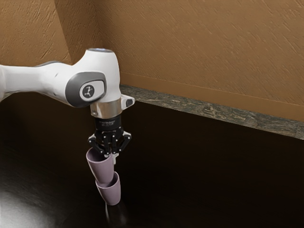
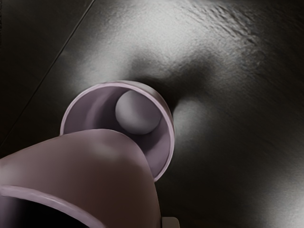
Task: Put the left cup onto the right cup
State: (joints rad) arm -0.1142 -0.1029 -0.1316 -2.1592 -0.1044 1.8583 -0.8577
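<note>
Two mauve cups are in view. The upper cup (image 1: 99,165) hangs tilted, its base dipping into the mouth of the lower cup (image 1: 110,191), which stands on the dark table (image 1: 213,180). My gripper (image 1: 113,158) points straight down, shut on the rim of the upper cup at the side toward the exterior view's right. In the wrist view the held cup (image 2: 80,180) looms large and blurred just under the hand. Beyond it I look into the lower cup (image 2: 160,124), down to its pale round bottom.
A stone ledge (image 1: 213,111) runs along the table's far edge below a brown textured wall (image 1: 199,47). The glossy dark tabletop stretches toward the exterior view's right of the cups.
</note>
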